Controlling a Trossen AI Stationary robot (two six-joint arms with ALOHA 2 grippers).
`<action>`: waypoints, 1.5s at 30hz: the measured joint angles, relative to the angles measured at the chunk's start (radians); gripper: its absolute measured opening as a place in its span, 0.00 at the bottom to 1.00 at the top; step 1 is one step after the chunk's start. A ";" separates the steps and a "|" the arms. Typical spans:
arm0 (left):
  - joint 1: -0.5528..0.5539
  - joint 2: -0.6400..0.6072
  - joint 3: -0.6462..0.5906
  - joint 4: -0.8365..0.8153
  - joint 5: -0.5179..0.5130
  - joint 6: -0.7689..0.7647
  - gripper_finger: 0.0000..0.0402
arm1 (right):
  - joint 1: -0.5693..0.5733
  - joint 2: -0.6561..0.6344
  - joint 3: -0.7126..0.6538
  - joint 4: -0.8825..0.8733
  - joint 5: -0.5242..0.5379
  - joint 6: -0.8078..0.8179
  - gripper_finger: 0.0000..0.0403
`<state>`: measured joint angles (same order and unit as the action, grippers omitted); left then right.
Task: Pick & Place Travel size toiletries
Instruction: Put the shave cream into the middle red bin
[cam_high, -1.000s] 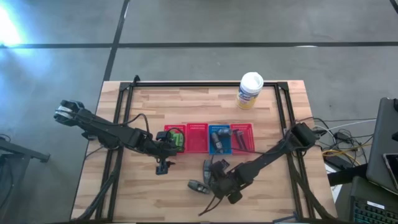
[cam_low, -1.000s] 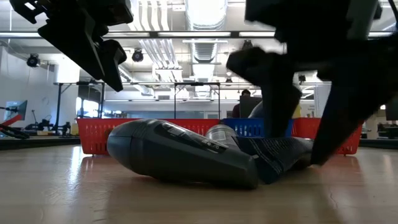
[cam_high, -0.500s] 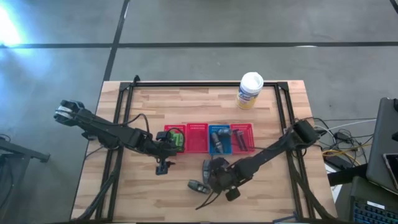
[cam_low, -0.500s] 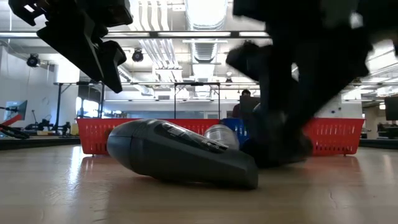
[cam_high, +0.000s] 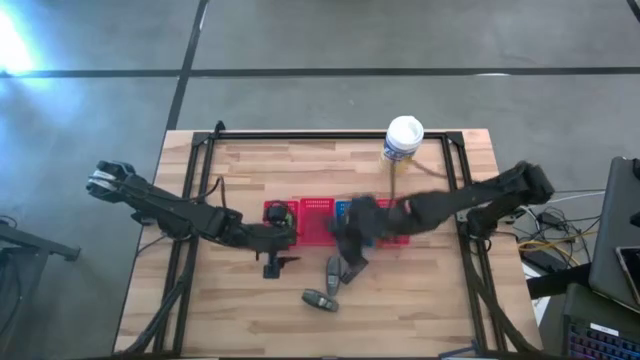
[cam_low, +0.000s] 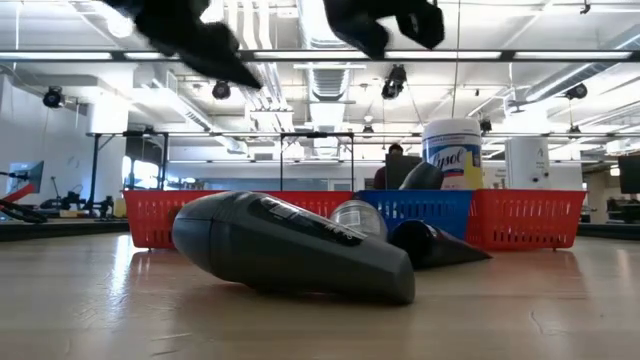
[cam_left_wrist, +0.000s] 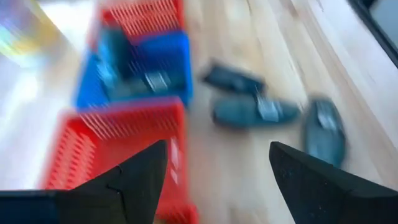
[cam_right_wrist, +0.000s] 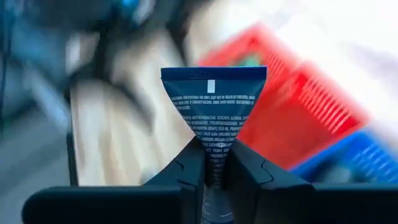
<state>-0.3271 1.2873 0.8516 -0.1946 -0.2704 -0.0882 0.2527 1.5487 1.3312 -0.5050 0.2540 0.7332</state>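
My right gripper (cam_high: 350, 248) hangs over the near edge of the blue basket (cam_high: 352, 214), shut on a dark blue tube (cam_right_wrist: 213, 99). Grey oval tubes lie flat on the table in front of the baskets (cam_high: 333, 273) (cam_high: 320, 300); the low view shows a large one (cam_low: 290, 245) in front and two more (cam_low: 360, 218) (cam_low: 435, 245) behind it. My left gripper (cam_left_wrist: 214, 180) is open and empty, standing near the leftmost red basket (cam_high: 280, 222), which holds green pieces. In the low view both grippers (cam_low: 190, 40) (cam_low: 385, 20) are high above the table. My right gripper pinches the dark blue tube between its two fingers (cam_right_wrist: 186, 168), low on the printed body (cam_right_wrist: 213, 152). The flat crimped end (cam_right_wrist: 213, 74) sticks out past the fingertips. The tube is lifted clear of the table.
Four mesh baskets stand in a row at mid-table: red, red (cam_high: 318, 220), blue, red (cam_high: 392, 220). A white canister (cam_high: 403, 145) with a yellow-blue label stands behind them near the far edge. A dark frame runs round the table top (cam_high: 450, 170).
My right gripper has risen from the tubes near the table's near edge and swung toward the far edge, carrying the dark blue tube up to the blue basket. My left gripper has shifted a little to the right. The other tubes have stayed where they lay.
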 joint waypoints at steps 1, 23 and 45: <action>0.000 0.000 0.000 0.041 -0.035 0.025 0.71 | -0.016 -0.021 0.000 0.022 0.043 0.024 0.11; 0.104 -0.002 -0.008 0.567 -0.280 -0.341 0.71 | -0.088 -0.059 -0.002 0.327 0.304 0.018 0.10; 0.223 0.007 -0.006 0.635 -0.033 -0.287 0.71 | -0.089 -0.059 -0.002 0.367 0.285 -0.038 0.09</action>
<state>-0.1044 1.2942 0.8459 0.4407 -0.3039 -0.3748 0.1638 1.4899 1.3289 -0.1375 0.5388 0.6952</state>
